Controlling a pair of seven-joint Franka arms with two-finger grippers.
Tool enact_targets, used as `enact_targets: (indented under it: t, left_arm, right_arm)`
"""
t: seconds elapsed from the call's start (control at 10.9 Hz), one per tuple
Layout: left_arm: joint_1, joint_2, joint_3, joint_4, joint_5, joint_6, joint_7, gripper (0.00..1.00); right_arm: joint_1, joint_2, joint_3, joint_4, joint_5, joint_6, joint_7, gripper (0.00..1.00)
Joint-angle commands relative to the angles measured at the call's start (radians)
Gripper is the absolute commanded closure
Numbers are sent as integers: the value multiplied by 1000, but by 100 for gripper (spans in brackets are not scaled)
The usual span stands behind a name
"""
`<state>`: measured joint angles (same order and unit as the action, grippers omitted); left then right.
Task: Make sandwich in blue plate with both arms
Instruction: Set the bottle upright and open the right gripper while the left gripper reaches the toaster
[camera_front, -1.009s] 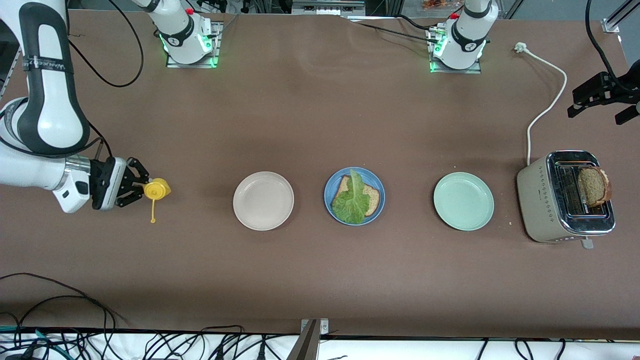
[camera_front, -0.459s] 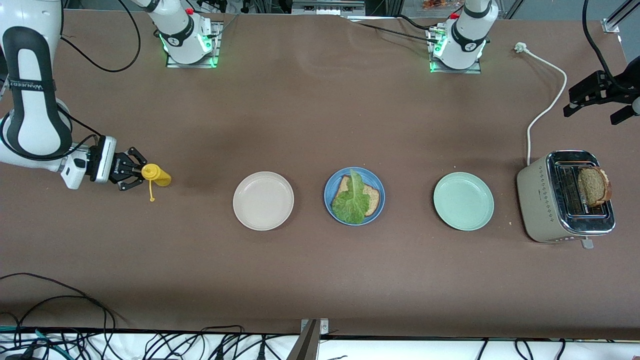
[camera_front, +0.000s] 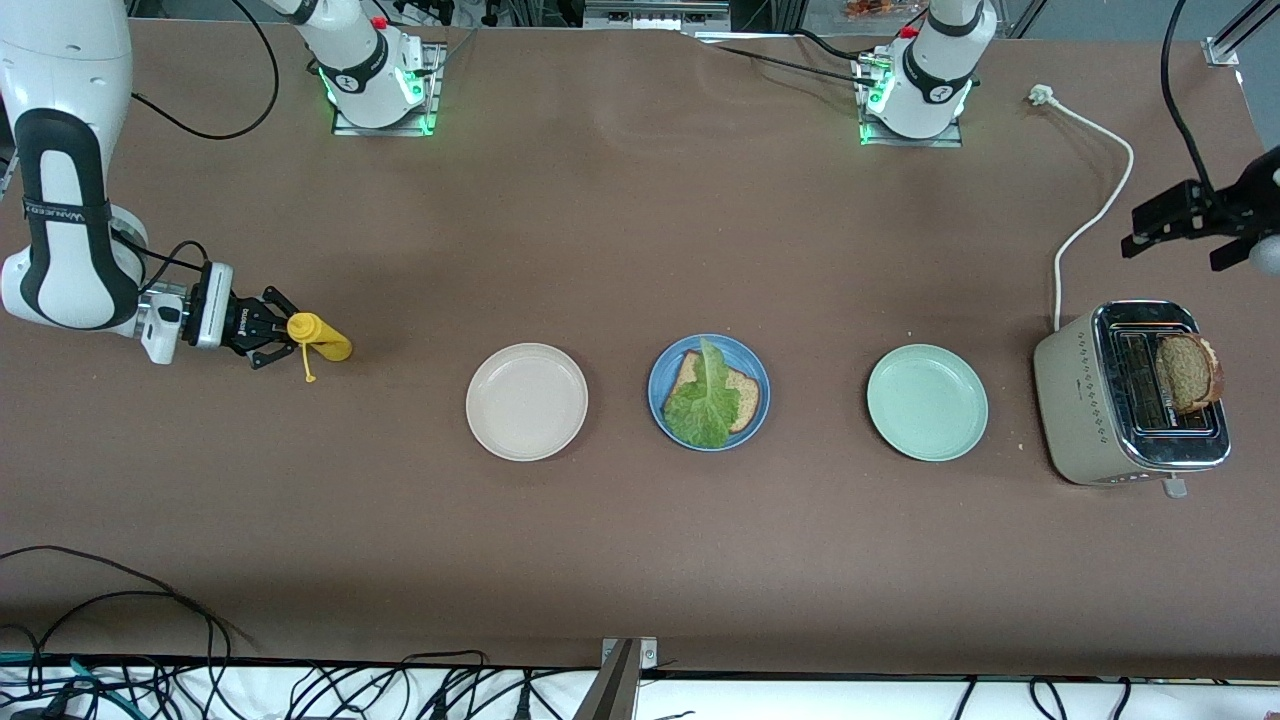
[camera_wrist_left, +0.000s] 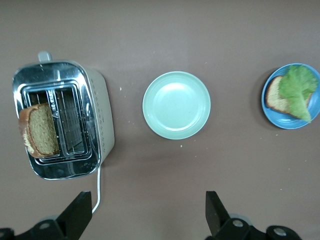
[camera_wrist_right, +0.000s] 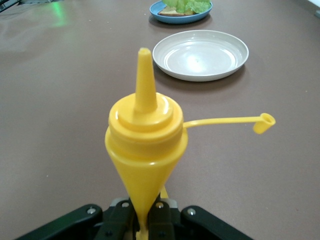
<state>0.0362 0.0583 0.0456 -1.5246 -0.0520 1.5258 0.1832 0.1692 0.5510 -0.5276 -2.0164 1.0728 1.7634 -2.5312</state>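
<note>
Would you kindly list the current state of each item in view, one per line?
Blue plate: holds one bread slice under lettuce.
Cream plate: empty.
Green plate: empty.
Toaster: bread sticking up from slot.
Mustard bottle: uncapped, held about upright.
Right pincer: shut on bottle.
Left pincer: open, empty.

The front view looks down from high across the whole table. The left wrist view looks straight down from well above on the toaster, mint-green plate and blue plate. The right wrist view sits low, close on a yellow bottle, facing the cream-white plate. All 3 share the blue plate.
</note>
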Motion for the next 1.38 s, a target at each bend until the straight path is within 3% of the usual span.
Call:
enact_targets:
  t: [0.0,0.28,0.37,0.46,0.55,0.64,0.83,1.01,1.28]
  left_arm:
    - [63,66,10,23,0,14,18,0]
    - [143,133,10,23,0,71,19,0]
    - [183,155,10,23,-6,85,19,0]
    - [201,179,10,23,-2,109,24,0]
    - [202,205,11,23,6,149,59,0]
    - [221,242,16,23,35,184,97,0]
    - [238,306,17,23,54,208,127,0]
    - [257,360,16,23,73,247,130,0]
    - [275,396,16,23,80,260,130,0]
  right_arm:
    - [-4,27,-17,5,48,-47,-60,100]
    - [-4,33,-23,8,50,-56,-54,100]
    - [-4,32,-23,10,52,-56,-47,88]
    - [-4,33,-23,14,50,-56,-44,53]
    - [-4,33,-23,15,50,-58,-43,26]
    - [-4,33,-23,15,52,-58,-38,18]
    - [-4,32,-23,19,50,-58,-35,15]
    - [-4,32,-37,24,50,-61,-34,0]
    - [-4,33,-86,25,41,-79,-35,0]
